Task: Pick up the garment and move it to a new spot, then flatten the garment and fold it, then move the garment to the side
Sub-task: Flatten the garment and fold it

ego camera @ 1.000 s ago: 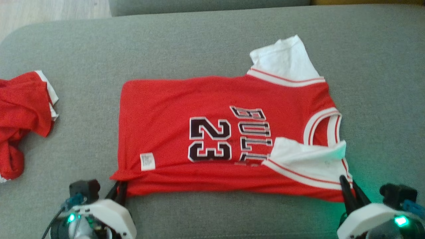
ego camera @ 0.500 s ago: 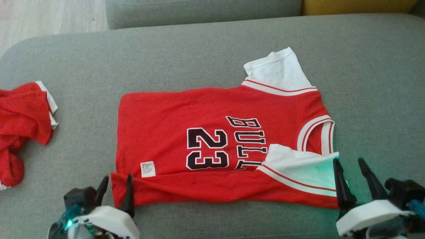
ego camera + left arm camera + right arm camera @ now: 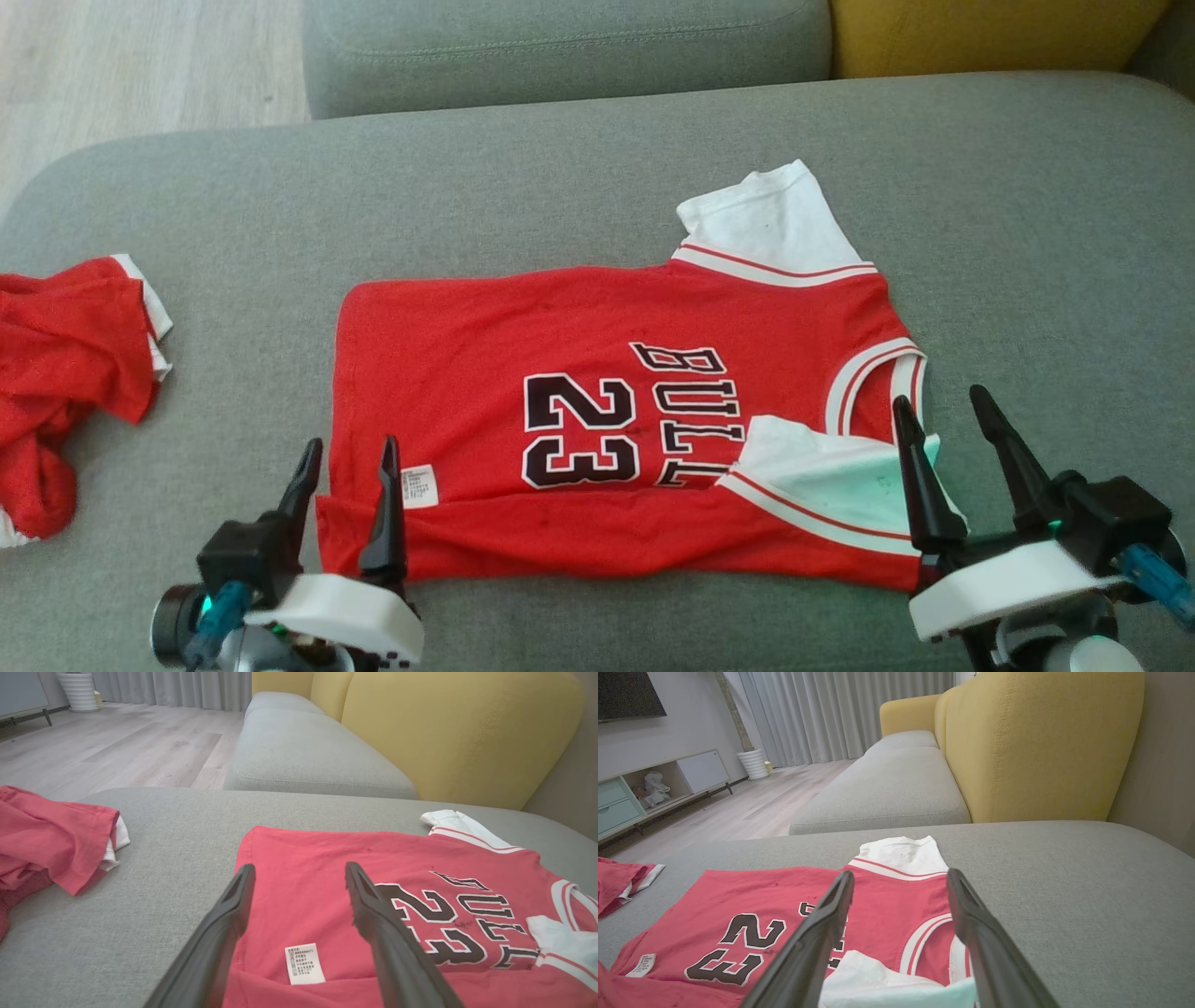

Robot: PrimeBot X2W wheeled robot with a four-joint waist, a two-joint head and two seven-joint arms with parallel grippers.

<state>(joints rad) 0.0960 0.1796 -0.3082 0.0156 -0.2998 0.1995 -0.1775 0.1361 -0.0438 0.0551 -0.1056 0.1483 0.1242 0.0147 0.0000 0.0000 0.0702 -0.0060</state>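
Left fingers (image 3: 386,509) open, nothing between them, at the near hem corner of the jersey (image 3: 467,373). The outer one sits over bare grey sofa cushion (image 3: 560,205), the inner one over red fabric just beside the white tag (image 3: 420,485). In the left wrist view the hem edge runs up along the outer finger. Right fingers (image 3: 918,476) also open and empty, at the collar end. The inner one is over the near white sleeve (image 3: 822,467), which is folded onto the chest; the outer one is past the neckline, over cushion. Can't tell if either pair touches the fabric. Jersey lies flat, number side up, across the middle of the cushion, hem toward the robot's left and collar toward its right. Its near long edge is folded over in a strip, and the far sleeve (image 3: 766,219) sticks out. A second red garment (image 3: 65,373) lies crumpled well apart at far left. Yellow backrest (image 3: 980,37) behind.
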